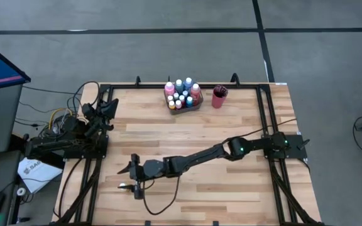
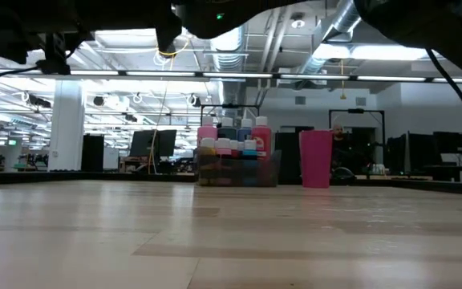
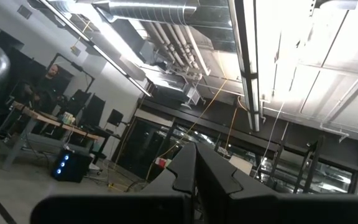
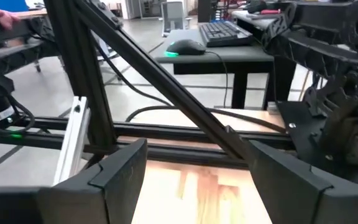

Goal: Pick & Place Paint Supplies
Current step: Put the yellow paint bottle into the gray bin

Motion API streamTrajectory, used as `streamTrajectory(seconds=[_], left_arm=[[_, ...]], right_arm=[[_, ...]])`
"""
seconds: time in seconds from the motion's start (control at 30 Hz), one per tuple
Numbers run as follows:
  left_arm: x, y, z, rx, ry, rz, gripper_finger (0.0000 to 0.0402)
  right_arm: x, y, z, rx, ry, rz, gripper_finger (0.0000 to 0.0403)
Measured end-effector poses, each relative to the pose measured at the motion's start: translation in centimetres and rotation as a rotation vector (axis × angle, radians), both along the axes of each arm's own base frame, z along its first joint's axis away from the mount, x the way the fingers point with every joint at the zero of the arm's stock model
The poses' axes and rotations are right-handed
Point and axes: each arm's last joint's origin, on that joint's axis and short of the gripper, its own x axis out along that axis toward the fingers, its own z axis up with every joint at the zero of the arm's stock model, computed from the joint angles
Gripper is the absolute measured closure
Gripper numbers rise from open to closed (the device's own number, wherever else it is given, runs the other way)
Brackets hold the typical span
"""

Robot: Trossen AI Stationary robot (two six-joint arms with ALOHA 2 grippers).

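Note:
Several small paint bottles (image 1: pixel 182 94), pink, blue and yellow with pale caps, stand upright in a grey tray (image 1: pixel 195 105) near the table's far edge. The low view shows the bottles (image 2: pixel 235 147) too. No brushes lie on the table. My right gripper (image 1: pixel 126 177) is open above a small white-capped bottle near the near-left corner, far from the tray; the right wrist view shows its gripper (image 4: pixel 197 186) facing the left frame rail. My left gripper (image 1: pixel 110 102) is shut, parked at the table's left edge and pointing upward; the left wrist view shows that gripper (image 3: pixel 195 171) against the ceiling.
A pink cup (image 1: pixel 219 97) stands upright right of the tray, also seen as the cup (image 2: pixel 316 159) in the low view. Black frame rails (image 1: pixel 266 113) border the table. Bare wood (image 1: pixel 187 135) lies between the tray and my right arm.

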Motion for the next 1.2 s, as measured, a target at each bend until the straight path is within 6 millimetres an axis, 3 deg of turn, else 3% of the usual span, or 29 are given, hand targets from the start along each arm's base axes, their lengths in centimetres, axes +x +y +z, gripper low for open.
streamTrajectory(seconds=[0.2, 0.4, 0.57, 1.2], left_arm=[[0.0, 0.0, 0.0, 0.000, 0.000, 0.000, 0.0400], [0.0, 0.0, 0.0, 0.000, 0.000, 0.000, 0.0400], [0.0, 0.0, 0.0, 0.000, -0.001, 0.000, 0.0400], [0.0, 0.0, 0.0, 0.000, 0.000, 0.000, 0.0400]], right_arm=[[0.1, 0.0, -0.2, 0.002, -0.004, 0.004, 0.0133], [0.4, 0.5, -3.9, 0.006, -0.006, 0.036, 0.0133], [0.4, 0.5, -3.2, 0.020, -0.027, 0.035, 0.0133], [0.3, 0.8, -3.9, -0.034, 0.024, 0.070, 0.0133]])
